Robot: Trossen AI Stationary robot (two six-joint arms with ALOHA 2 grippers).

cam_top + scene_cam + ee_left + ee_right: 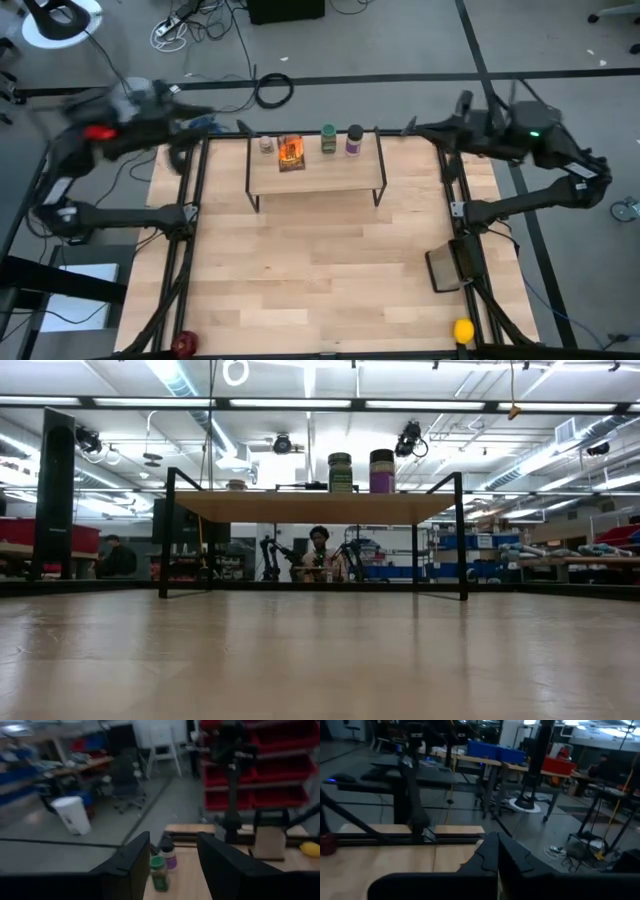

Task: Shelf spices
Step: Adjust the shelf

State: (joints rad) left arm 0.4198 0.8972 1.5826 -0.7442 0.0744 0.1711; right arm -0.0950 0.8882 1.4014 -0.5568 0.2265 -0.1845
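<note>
The shelf [315, 175] stands at the table's far middle, its wooden board on thin black legs [165, 535]. On the board stand a tiny pale-capped jar [265, 145], an orange-brown packet [291, 153], a green-lidded jar [328, 139] and a purple-labelled jar [353, 140]. My left gripper [215, 125] hovers high by the table's far left corner, open and pointing level toward the shelf. The green jar [159, 872] and purple jar [169, 856] show far off through its gap. My right gripper [415, 128] is shut, raised at the far right, with nothing in it.
A yellow ball [463, 330] lies at the near right corner, a black-framed box by the right rail, and a red thing [185, 345] at the near left corner. Bare tabletop [320, 270] spreads in front of the shelf. A person [320, 555] sits beyond the table.
</note>
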